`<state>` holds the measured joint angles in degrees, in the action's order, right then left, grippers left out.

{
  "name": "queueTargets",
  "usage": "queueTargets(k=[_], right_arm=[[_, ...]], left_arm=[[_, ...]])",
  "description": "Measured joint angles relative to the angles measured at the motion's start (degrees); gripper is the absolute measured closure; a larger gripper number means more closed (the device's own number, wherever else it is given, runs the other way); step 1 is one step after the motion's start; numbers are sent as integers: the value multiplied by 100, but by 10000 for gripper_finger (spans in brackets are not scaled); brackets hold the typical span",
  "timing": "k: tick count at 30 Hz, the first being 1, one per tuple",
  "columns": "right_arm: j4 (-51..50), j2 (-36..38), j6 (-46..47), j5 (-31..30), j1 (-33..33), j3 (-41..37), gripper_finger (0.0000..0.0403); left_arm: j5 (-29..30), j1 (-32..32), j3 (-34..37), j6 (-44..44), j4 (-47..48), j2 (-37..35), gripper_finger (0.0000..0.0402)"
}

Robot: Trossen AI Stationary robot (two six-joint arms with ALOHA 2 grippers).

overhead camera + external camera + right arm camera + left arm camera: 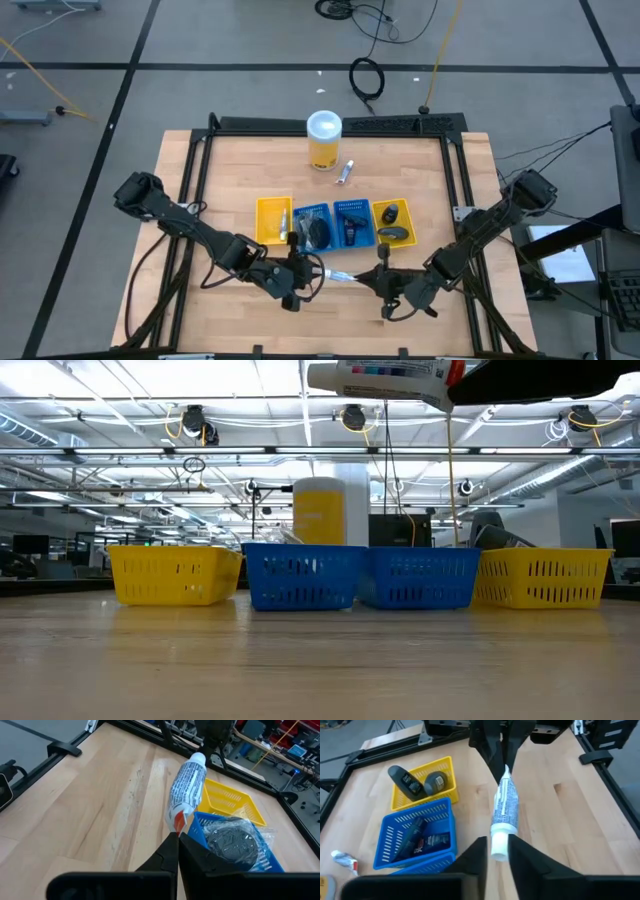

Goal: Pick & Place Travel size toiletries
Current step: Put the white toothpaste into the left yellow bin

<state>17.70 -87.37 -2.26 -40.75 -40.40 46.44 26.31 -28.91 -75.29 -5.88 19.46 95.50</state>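
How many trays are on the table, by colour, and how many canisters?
Yellow trays: 2 (left end, right end)
Blue trays: 2 (left one, right one)
Yellow canister with white lid: 1
Total: 5
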Motion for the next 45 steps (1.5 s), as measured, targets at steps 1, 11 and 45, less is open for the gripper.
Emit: queueTargets(k=[1,11,45], right_arm=[[2,0,-4,0,0,0,403],[140,1,-172,-156,0,0,403],[1082,0,-938,-120,-22,2,403]], left_arm=[[19,2,0,10,2,0,315],[-83,1,0,-30,3,0,206],[-396,2,0,284,-304,0,275]])
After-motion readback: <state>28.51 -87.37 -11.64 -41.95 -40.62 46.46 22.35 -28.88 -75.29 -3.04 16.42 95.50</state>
